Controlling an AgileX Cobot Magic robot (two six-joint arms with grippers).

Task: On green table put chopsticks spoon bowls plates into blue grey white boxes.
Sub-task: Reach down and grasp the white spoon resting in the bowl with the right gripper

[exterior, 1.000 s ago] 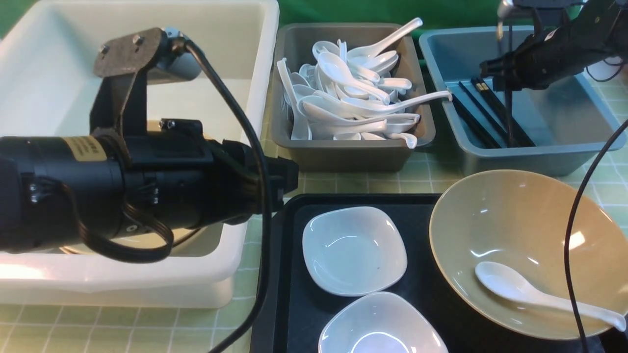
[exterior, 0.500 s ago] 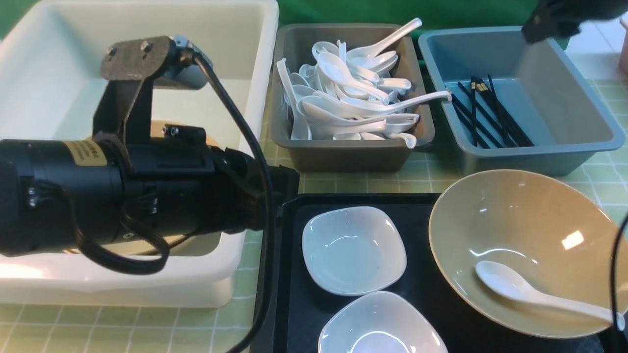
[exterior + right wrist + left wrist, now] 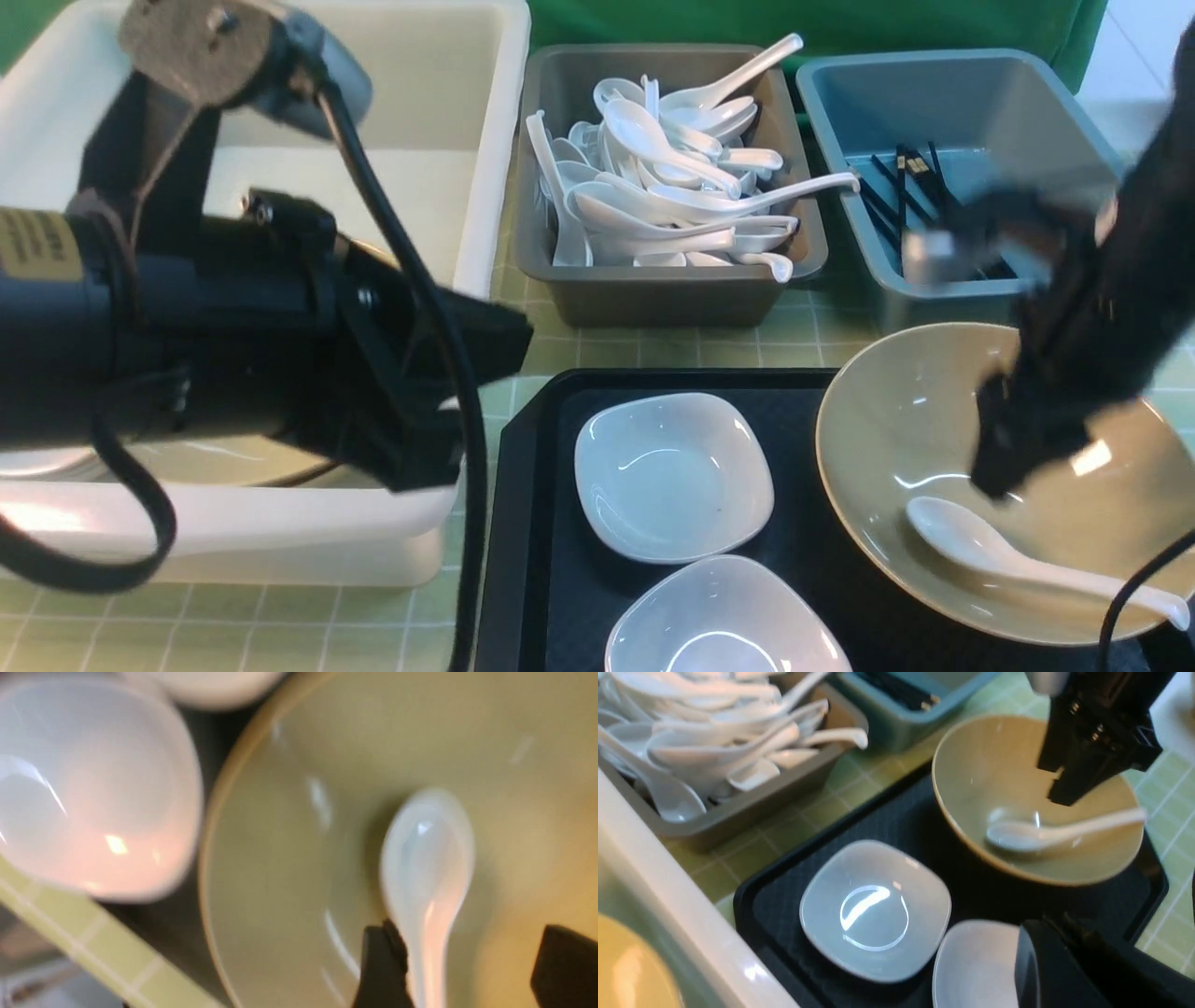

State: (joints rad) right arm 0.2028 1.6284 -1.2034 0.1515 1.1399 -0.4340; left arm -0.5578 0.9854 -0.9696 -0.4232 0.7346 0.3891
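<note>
A white spoon (image 3: 971, 546) lies in the tan bowl (image 3: 915, 411) on the right of the black tray. My right gripper (image 3: 472, 970) hangs open just above the bowl, blurred, its fingers (image 3: 380, 961) either side of the spoon's handle (image 3: 432, 933) without gripping it. Two white plates (image 3: 672, 476) (image 3: 724, 621) sit on the tray. Black chopsticks (image 3: 910, 173) lie in the blue box (image 3: 934, 93). The grey box (image 3: 667, 294) is heaped with spoons. My left gripper (image 3: 1057, 921) is shut and empty, high above the edge of the big white box.
The black tray (image 3: 551, 448) rests on the green table (image 3: 653, 350). My bulky left arm (image 3: 233, 327) hangs over the big white box (image 3: 448, 93), which holds another tan bowl (image 3: 626, 961). A cable (image 3: 467, 467) drops past the tray's left edge.
My right gripper let a chopstick drop into the blue box, opened, swung away and came down over the tan bowl. My left arm turned a little but stayed about where it was.
</note>
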